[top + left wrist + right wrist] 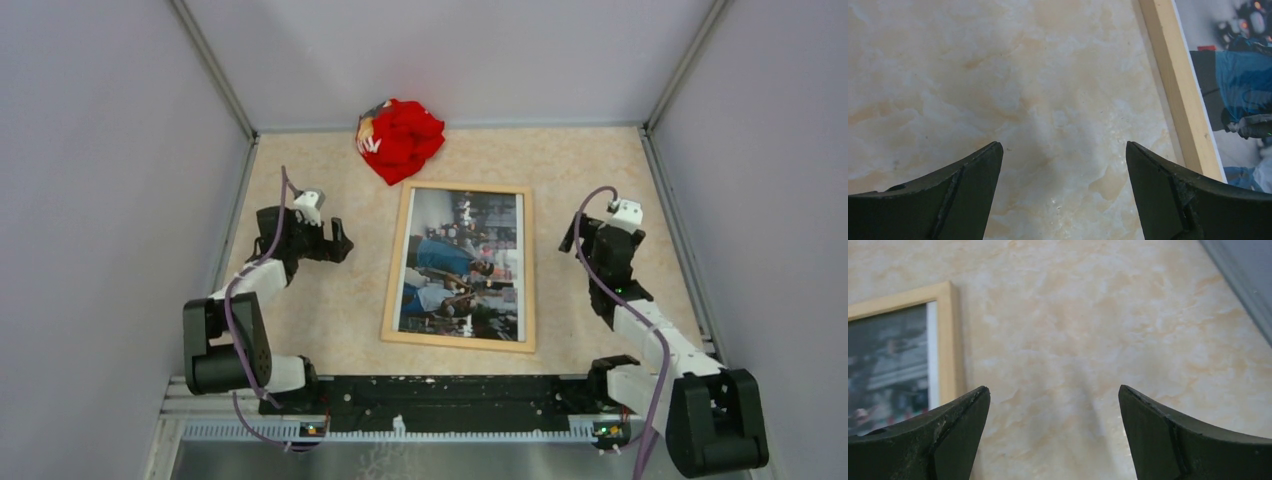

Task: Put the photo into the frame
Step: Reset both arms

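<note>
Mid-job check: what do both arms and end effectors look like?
The left arm and right arm match: white links, bulky black joints, a purple cable looping along each, a small white block at the wrist. The left end effector and right end effector each have two black, curved, tapering fingers.

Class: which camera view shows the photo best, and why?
Top external: the whole photo lies flat inside the frame, all four edges visible. The left wrist view catches only a strip at its right edge; the right wrist view, a dim part at its left edge.
</note>
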